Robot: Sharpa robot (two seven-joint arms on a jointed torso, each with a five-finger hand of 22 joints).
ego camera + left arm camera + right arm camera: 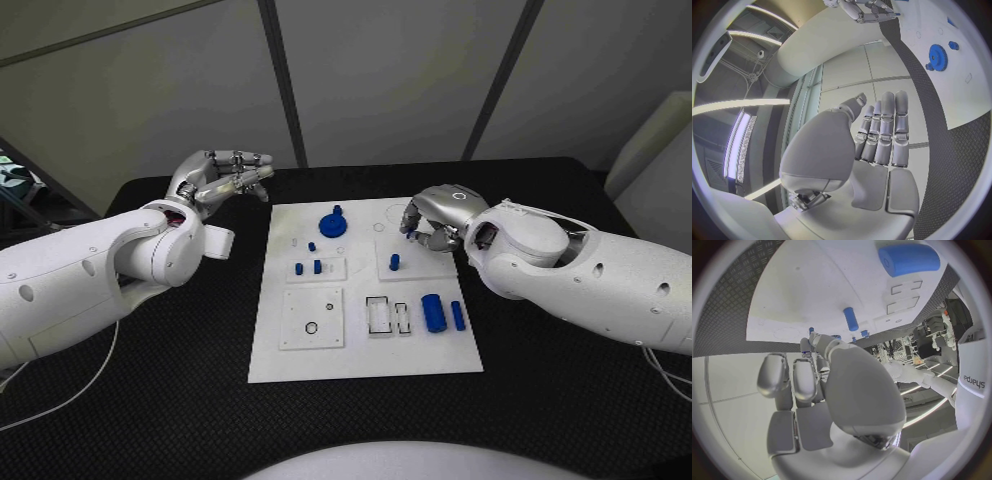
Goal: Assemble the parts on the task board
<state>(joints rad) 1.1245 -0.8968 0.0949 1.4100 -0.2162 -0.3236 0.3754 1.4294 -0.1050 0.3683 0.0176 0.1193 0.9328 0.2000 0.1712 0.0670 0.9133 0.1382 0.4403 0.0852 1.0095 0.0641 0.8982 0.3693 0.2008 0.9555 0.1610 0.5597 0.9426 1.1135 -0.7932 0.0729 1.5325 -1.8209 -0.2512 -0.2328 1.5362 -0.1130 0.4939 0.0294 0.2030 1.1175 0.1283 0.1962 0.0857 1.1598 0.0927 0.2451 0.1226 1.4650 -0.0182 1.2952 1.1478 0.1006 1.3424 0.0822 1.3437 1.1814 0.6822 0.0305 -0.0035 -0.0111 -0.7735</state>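
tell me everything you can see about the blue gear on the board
The blue gear is a round toothed disc, plastic by its look, with a raised hub at its middle. It lies flat near the far edge of the white task board, left of centre, a smaller blue piece close beside it. The left wrist view shows its teeth clearly. Neither hand touches it.

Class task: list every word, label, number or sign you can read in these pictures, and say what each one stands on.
"sharpa", seen upside down, on the robot's white arm in the right wrist view.
The task board carries only outlines; I can read no text on it.
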